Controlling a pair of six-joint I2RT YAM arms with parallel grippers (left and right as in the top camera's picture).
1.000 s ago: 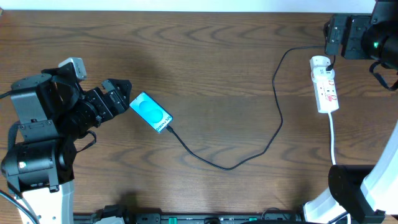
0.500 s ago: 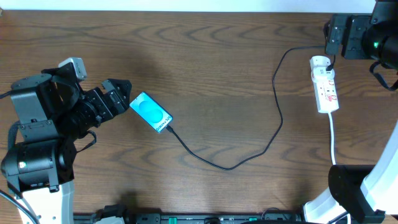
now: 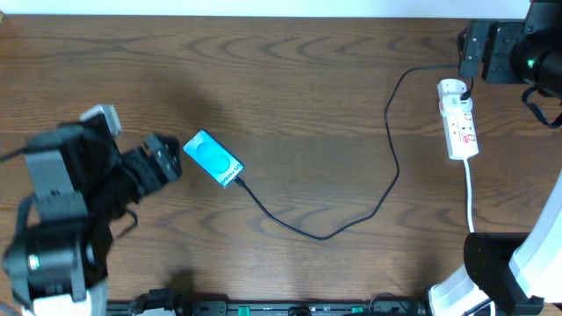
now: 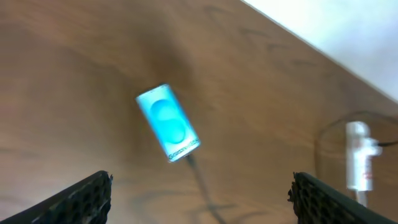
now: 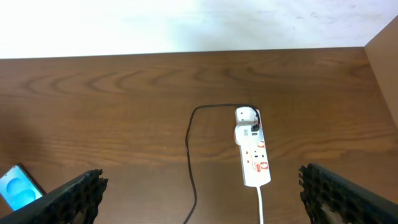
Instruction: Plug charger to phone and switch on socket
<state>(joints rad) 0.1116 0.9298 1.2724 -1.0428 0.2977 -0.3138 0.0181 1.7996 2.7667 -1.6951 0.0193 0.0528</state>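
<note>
The phone (image 3: 212,159), teal screen up, lies at an angle on the table left of centre. The black charger cable (image 3: 329,233) meets the phone's lower-right end with its plug tip (image 3: 240,183), loops across the table and runs up to the white socket strip (image 3: 459,120) at the right. My left gripper (image 3: 172,158) is open and empty just left of the phone. My right gripper (image 3: 467,53) is open and empty above and behind the socket. The left wrist view shows the phone (image 4: 168,122), blurred. The right wrist view shows the socket (image 5: 252,149).
The socket's white cord (image 3: 470,197) runs toward the front right, past the right arm's base (image 3: 500,272). The left arm's body (image 3: 61,219) fills the front left. A pale wall (image 5: 186,25) borders the table's far edge.
My left arm has shifted toward the front and is blurred, its gripper drawing slightly away from the phone. The phone, cable, socket and right arm have not moved.
</note>
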